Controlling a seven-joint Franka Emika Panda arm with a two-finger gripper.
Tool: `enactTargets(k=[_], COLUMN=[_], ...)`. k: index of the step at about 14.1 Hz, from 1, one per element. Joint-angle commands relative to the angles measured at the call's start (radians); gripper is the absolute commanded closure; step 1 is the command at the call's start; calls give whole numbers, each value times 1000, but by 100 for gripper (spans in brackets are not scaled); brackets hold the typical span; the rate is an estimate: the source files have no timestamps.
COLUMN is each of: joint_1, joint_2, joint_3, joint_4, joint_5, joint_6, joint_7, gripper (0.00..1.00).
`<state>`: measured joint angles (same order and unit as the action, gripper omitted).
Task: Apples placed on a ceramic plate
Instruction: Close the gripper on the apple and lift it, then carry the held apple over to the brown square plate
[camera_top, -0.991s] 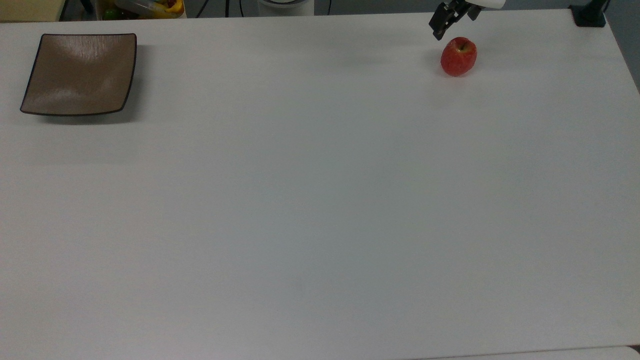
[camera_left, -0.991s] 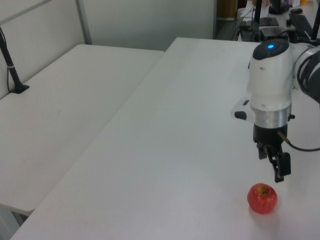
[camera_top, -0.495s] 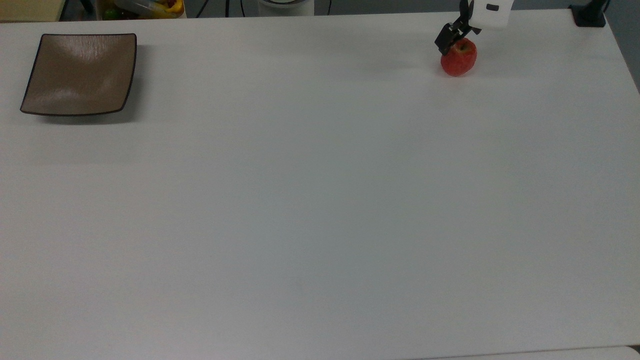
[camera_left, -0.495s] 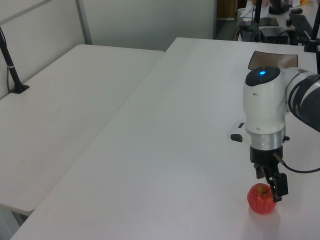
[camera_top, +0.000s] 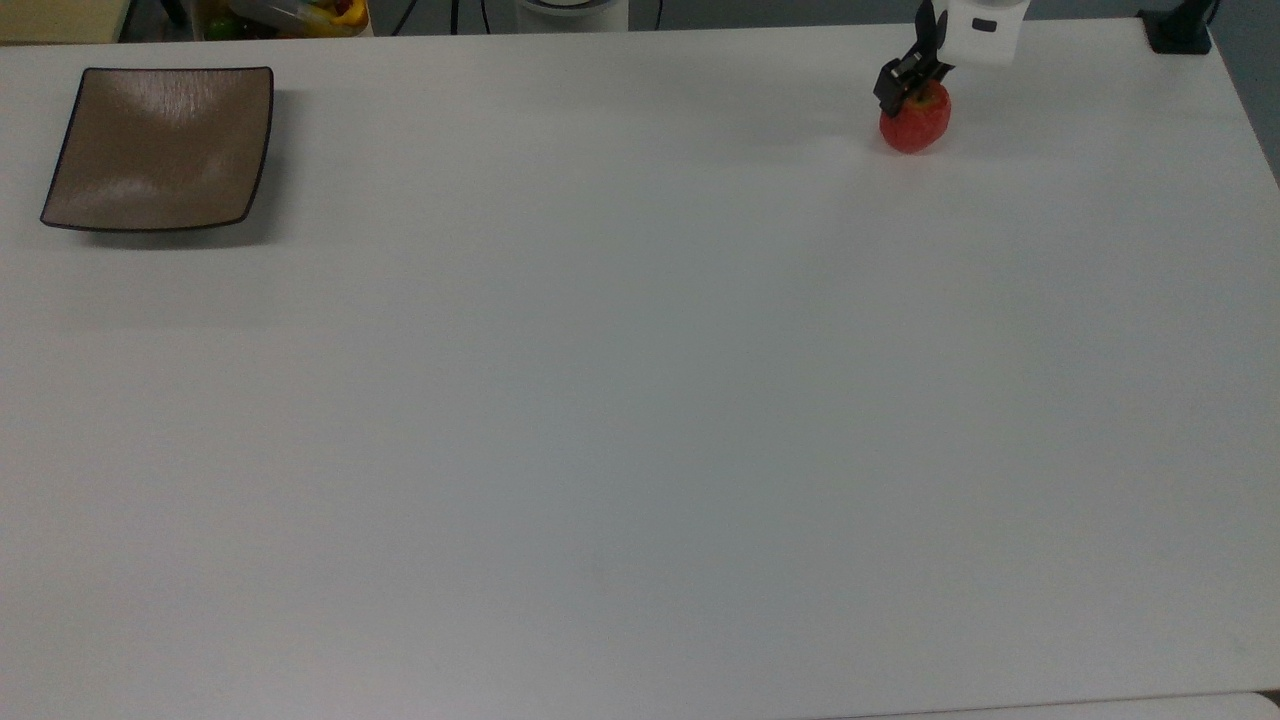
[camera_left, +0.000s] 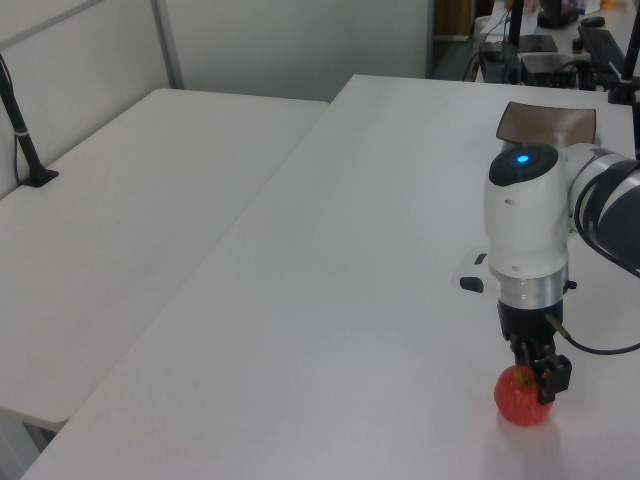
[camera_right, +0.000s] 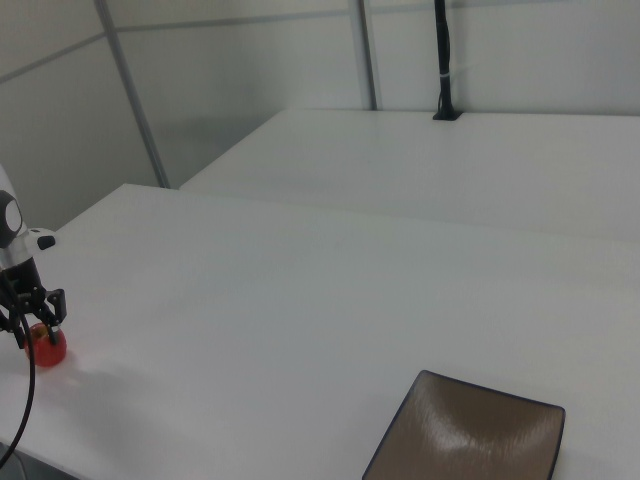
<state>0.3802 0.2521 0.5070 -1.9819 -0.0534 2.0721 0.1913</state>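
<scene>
We see the tool (camera_left: 535, 378) lowered over the red apple (camera_top: 914, 122), its fingers set apart on either side of the fruit's top, not visibly pressing it. The apple sits on the white tabletop (camera_top: 640, 400) near the top view's upper right. The brown square ceramic plate (camera_top: 160, 148) lies well apart at the top view's upper left.
</scene>
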Motion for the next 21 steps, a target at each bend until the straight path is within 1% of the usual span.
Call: enactTargets(k=[1, 4, 6, 10, 12, 14, 15, 17, 18, 21], joint_1=[13, 6, 0, -95, -144, -164, -178, -198, -205, -221], joint_2=[1, -7, -30, -88, -109, -126, -134, -142, -143, -168], joint_3=[-5, -5, -7, -13, -30, -83, -125, -186, -226, -339], joint_4=[-6, -3, -3, -3, -2, 0, 0, -3, -2, -2], joint_5=[-16, -16, -17, -29, -46, -68, -84, -117, -132, -140], joint_6=[28, 26, 25, 22, 22, 22, 20, 20, 20, 14], joint_7=[16, 17, 17, 8, 8, 7, 5, -9, -16, -55], gripper=[58, 57, 57, 57, 57, 57, 57, 57, 57, 57])
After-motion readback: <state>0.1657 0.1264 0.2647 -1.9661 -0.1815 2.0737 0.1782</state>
